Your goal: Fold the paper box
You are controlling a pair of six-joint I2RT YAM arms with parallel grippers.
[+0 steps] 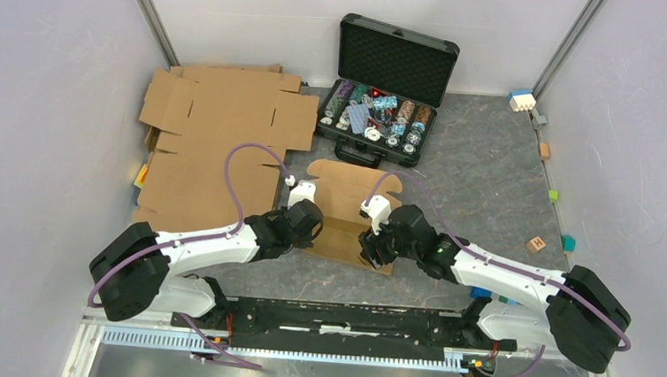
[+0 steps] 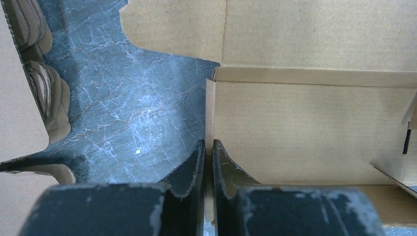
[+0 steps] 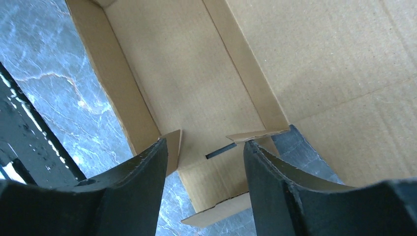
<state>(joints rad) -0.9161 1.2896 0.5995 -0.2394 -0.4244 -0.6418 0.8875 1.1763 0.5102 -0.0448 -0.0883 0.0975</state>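
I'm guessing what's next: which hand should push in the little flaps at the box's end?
Probably the right hand: it's open, with both little flaps between its fingers. The left hand is shut on the paper box's side wall.

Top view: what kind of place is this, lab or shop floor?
Likely a lab robot cell: plain panel walls on metal posts, a marble-look table, props such as a chip case and toy blocks.
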